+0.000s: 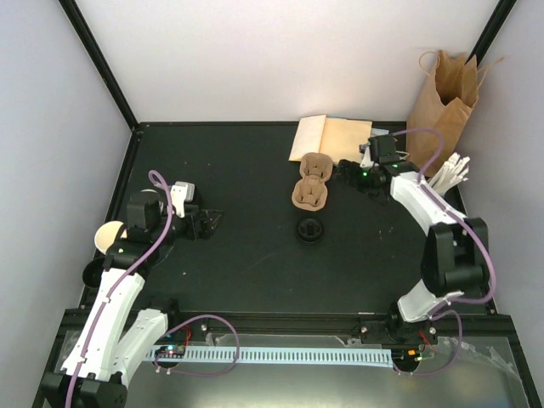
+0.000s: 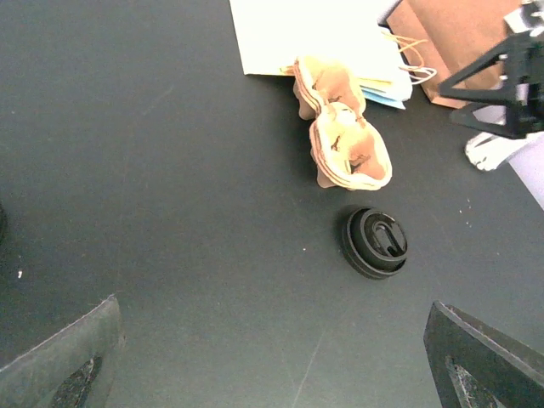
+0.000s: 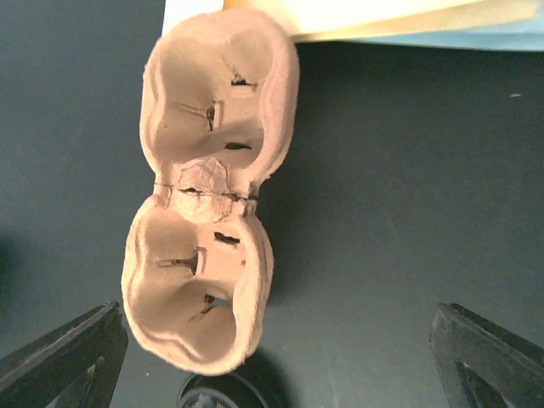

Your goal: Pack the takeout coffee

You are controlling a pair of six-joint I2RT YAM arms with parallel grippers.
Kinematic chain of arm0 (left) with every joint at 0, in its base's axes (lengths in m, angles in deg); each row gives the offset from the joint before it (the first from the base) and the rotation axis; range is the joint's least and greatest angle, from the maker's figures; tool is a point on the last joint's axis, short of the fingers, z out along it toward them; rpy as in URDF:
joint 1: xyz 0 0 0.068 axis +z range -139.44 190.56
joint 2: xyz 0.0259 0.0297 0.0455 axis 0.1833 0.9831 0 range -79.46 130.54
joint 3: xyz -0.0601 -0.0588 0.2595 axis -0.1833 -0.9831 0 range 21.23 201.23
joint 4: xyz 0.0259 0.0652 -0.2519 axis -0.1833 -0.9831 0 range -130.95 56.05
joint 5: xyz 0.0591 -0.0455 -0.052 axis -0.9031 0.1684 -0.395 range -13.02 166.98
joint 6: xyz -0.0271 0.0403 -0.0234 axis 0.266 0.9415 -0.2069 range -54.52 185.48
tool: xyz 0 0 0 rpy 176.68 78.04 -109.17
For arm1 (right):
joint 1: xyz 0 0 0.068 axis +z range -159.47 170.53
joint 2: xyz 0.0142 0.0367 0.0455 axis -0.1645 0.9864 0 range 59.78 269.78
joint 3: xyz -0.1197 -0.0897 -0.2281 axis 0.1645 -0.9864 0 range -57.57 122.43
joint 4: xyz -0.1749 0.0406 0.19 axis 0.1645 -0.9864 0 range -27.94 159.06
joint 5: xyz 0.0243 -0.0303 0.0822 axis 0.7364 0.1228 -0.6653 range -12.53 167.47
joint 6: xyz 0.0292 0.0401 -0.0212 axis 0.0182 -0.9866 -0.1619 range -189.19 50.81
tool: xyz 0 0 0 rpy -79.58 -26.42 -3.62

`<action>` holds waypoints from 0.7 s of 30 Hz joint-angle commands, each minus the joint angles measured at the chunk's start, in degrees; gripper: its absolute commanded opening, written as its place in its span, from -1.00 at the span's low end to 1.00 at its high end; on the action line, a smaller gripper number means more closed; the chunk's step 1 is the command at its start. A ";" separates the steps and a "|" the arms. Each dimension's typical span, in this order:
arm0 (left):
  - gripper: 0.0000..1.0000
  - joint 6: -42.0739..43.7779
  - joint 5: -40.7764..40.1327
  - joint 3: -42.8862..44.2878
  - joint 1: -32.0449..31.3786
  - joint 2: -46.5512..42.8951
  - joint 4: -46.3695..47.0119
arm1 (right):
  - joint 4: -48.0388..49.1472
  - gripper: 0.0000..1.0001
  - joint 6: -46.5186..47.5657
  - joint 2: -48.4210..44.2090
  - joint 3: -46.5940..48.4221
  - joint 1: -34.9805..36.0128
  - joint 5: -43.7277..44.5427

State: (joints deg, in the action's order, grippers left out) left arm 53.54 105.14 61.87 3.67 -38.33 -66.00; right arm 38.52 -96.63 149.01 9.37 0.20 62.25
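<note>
left gripper (image 1: pixel 206 223): wide open, nothing in it | right gripper (image 1: pixel 347 170): wide open too, near the brown moulded-pulp two-cup carrier (image 3: pixel 204 255) | coffee: one cream-white round-rimmed paper cup (image 1: pixel 109 235) at the black table (image 1: pixel 255 255) left edge, half hidden by left arm (image 1: pixel 115 297); second one, can't tell

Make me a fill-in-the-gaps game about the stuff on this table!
The carrier has ___ empty cup holes.
The lids are ___ in colour.
The left tool and right tool are both ___.
The bag stands in the far ___ corner.
Missing words: two, black, open, right.
</note>
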 commanded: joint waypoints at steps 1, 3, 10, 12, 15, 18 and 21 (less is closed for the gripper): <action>0.98 1.13 1.41 -0.04 -0.55 -0.43 1.47 | 4.57 1.00 -1.80 6.72 4.66 1.57 -2.07; 0.98 1.12 1.27 0.00 -0.60 -0.39 1.34 | 5.39 1.00 -2.42 10.32 6.70 1.64 -1.83; 0.98 1.14 0.72 0.00 -0.66 -0.43 1.28 | 5.90 1.00 -2.00 20.44 12.85 2.94 -5.99; 0.98 1.14 0.19 0.13 -0.68 -0.43 1.13 | 6.29 1.00 -1.95 22.39 13.77 3.80 -8.10; 0.98 1.13 0.15 0.05 -0.71 -0.35 1.20 | 9.59 1.00 -1.82 23.16 13.37 5.32 -13.50; 0.98 1.11 0.23 -0.02 -0.69 -0.13 1.20 | 12.51 1.00 -1.80 23.33 13.03 6.67 -19.85; 0.98 1.09 0.00 0.12 -0.66 0.08 1.07 | 12.23 1.00 -1.09 21.94 12.90 6.70 -20.12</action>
State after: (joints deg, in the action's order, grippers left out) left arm 53.91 105.28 61.85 3.34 -38.31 -66.00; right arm 47.76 -98.21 172.77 21.69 6.39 47.98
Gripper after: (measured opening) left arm 0.989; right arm 0.999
